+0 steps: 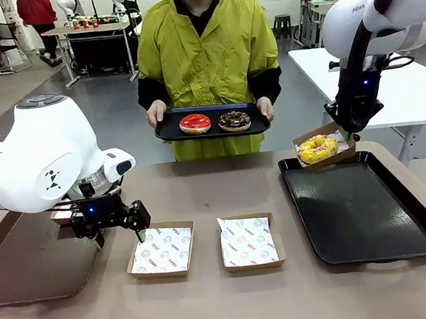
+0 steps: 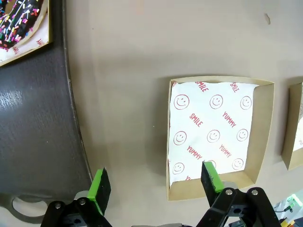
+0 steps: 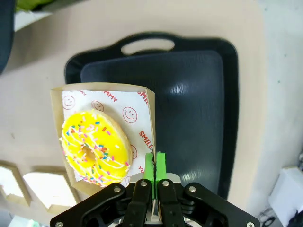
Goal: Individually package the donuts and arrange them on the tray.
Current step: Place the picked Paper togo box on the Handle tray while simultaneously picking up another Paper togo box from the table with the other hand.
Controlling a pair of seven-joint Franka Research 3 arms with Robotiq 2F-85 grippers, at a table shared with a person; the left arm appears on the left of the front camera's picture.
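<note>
I read cardboard box (image 3: 56,113) as matt brown, paper liner (image 3: 118,106) smooth and printed. Black tray (image 1: 357,212) is glossy plastic with glare. Tabletop (image 1: 214,305) smooth matt. Red donut (image 1: 195,123) has a glossy glaze, yellow donut (image 3: 94,146) shiny icing and rough sprinkles.

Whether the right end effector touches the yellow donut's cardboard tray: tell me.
Touching. The right wrist view shows the right end effector shut on the rim of the cardboard tray under the yellow donut.

Yellow donut (image 3: 94,146) sits in a carton (image 3: 73,178), red donut (image 1: 195,123) beside chocolate donut (image 1: 234,120), sprinkled dark donut (image 2: 16,21) apparently boxed too.
</note>
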